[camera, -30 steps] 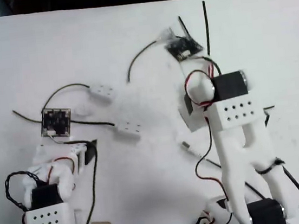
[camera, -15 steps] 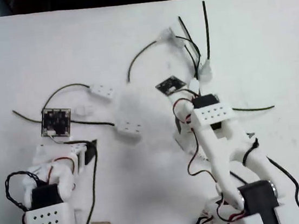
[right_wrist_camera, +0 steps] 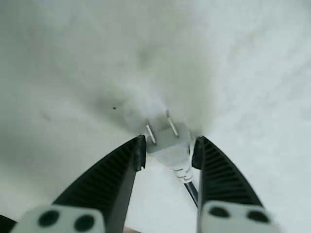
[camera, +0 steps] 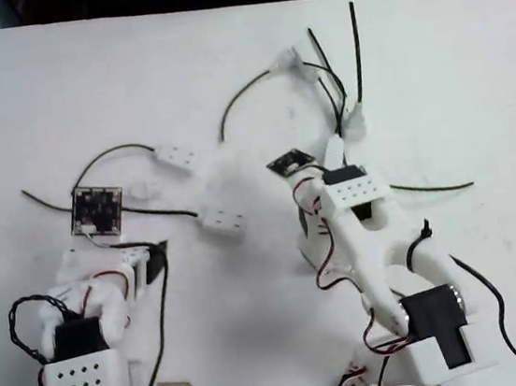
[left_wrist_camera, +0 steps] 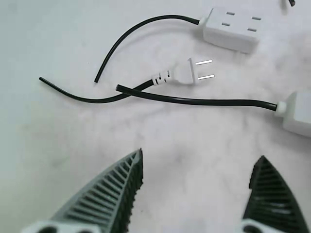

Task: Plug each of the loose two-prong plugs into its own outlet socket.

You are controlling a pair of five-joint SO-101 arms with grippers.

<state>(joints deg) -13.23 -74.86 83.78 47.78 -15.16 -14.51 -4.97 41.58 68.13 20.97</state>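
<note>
R arm farther back now, plug in clenched R gripper; L gripper released, cords ahead

Bright, flat light all over.
I see the white table washed pale, shadows on it soft and faint.

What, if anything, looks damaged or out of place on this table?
The cords are cut stubs: the loose plug, the four-slot socket block and a second socket block each trail a short black cord with a free end. Two cords cross. Nothing else stands out.
</note>
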